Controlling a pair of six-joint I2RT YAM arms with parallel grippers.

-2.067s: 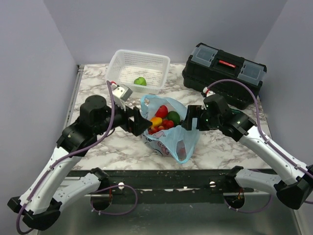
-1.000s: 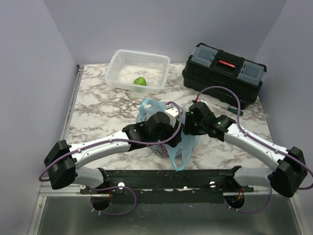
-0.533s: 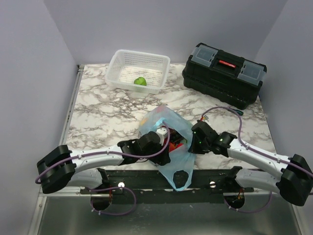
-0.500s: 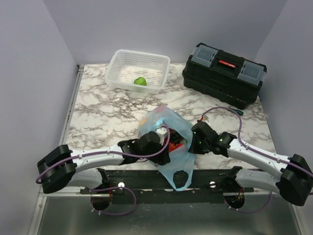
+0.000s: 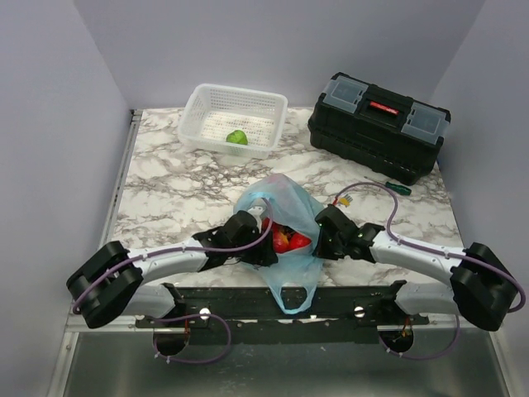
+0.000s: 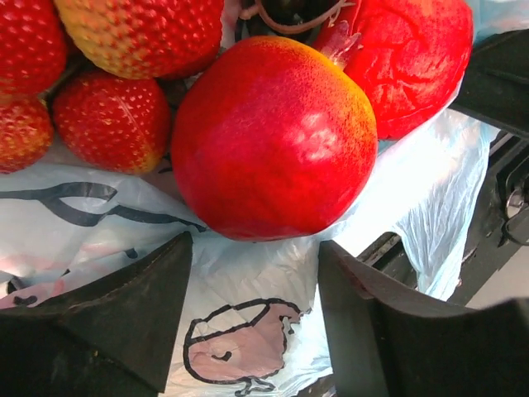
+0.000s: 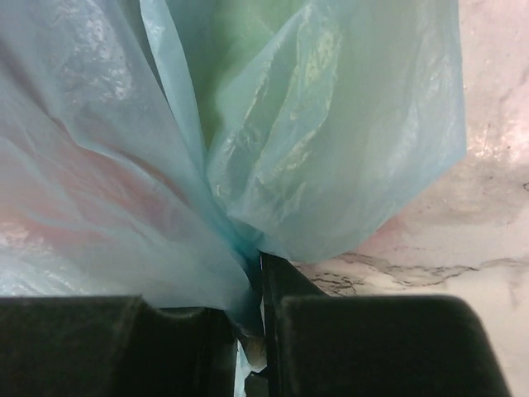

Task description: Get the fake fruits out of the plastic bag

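Lilac walls (image 5: 273, 41), marble table (image 5: 165, 186). Black toolbox (image 5: 378, 124) back right, white basket (image 5: 202, 107) back left w/ one green fruit (image 5: 237, 137) inside. Screwdriver (image 5: 395, 188) lies just in front of the toolbox.

Bag (image 5: 281, 194): light blue, thin, sits at the near edge of the table about mid-width, between the two arms. Its mouth faces the near edge, and one loop handle hangs over the front rail. Pink-and-white cartoon print (image 6: 240, 347) shows on the film under the left fingers.

Both arms are stretched low along the near edge, converging on the bag from either side.

Left gripper (image 5: 269, 244): at the bag's left side, nose into the mouth. Jaws apart, nothing clamped. In the wrist cam, bag film lies across the gap, w/ the fingers (image 6: 124, 322) flanking it.

Right gripper (image 5: 318, 240): against the bag's right side, jaws pinched tight on a fold of bag film; the wrist cam shows the film bunched into the slit between the jaws.

Fruits (image 5: 285, 240): all inside the bag, red ones visible at the mouth between the grippers. Apple (image 6: 273, 136) is directly ahead of the left gap, just past the tips, not between them. Strawberries (image 6: 107, 120) are packed to the apple's left, touching it. Another red piece (image 6: 413, 58) sits to its upper right. A greenish shape shows through the film on the right side, can't tell which piece.
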